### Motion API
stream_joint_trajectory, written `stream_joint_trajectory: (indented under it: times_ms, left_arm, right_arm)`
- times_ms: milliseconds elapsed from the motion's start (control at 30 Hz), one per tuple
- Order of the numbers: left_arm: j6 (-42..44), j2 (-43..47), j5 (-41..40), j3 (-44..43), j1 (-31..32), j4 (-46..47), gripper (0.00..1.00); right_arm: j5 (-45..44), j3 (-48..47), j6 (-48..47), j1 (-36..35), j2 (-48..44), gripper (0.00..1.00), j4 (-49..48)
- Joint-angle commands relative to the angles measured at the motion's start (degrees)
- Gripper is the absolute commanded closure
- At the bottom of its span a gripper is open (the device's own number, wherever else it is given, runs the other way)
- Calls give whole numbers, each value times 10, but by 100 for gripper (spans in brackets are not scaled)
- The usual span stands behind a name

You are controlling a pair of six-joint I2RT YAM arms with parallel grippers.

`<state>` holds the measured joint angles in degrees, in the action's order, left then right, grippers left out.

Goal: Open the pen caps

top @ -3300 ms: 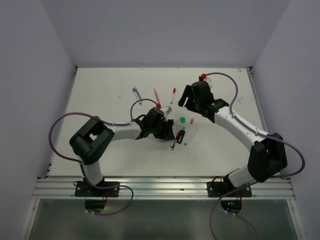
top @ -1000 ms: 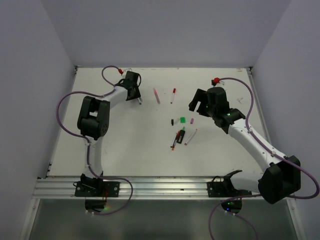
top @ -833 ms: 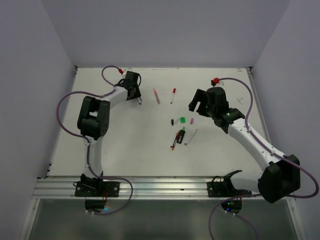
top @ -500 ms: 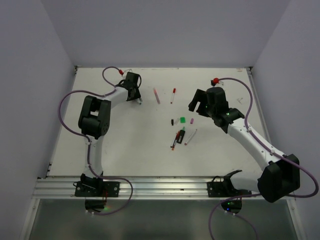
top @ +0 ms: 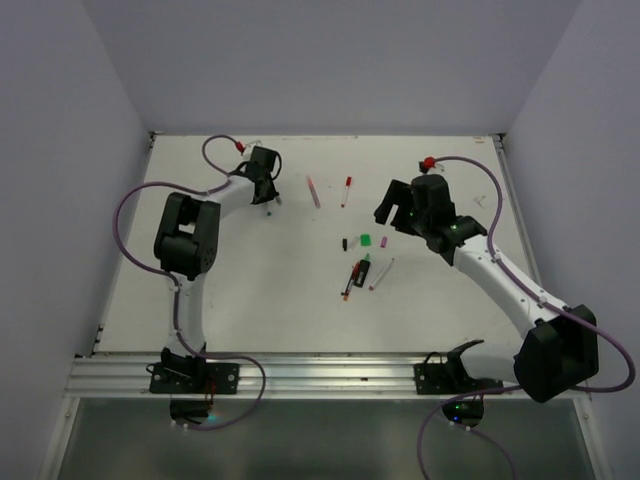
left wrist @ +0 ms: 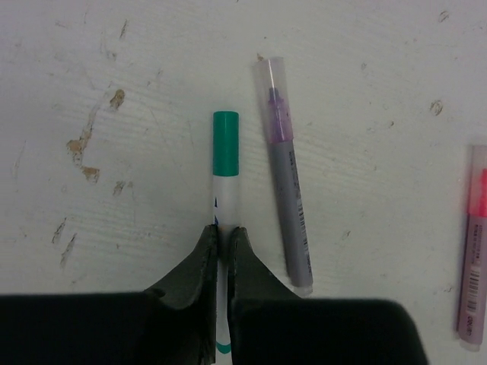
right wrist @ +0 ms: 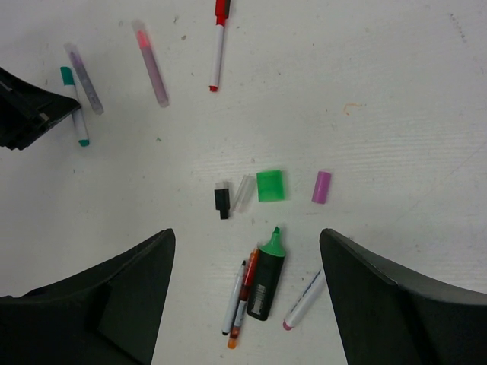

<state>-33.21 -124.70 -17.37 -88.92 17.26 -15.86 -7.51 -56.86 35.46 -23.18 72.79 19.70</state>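
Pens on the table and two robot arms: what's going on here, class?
The left gripper has its fingers shut on the white barrel of a teal-capped pen at the far left of the table; its teal cap is on. The right gripper hangs open above the middle group, where a green highlighter lies uncapped near a green cap, a pink cap and a black cap.

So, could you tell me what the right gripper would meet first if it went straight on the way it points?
Probably the green highlighter, lying uncapped between the right gripper's open jaws beside thin pens; depth is unclear.
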Motion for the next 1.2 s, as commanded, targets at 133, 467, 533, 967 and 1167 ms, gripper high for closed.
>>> stream_joint_trajectory:
  times_ms: [133,467,533,967,1167]
  left_arm:
    - [28,84,2,120,-6,-55,100]
    - [58,301,141,343,10,21,100]
    - [61,327,186,368,14,49,100]
    - [90,460,274,423,124,144,100]
    - [82,476,289,426,144,148,100]
  right_arm:
    - [53,9,14,2,15,20,-36]
    - [131,11,46,-6,68,24,-107]
    - [140,4,51,-14,81,24,-125]
    - [170,-100,140,-107,232,29,-210]
    - [165,-126,167,-125,270,31,-232]
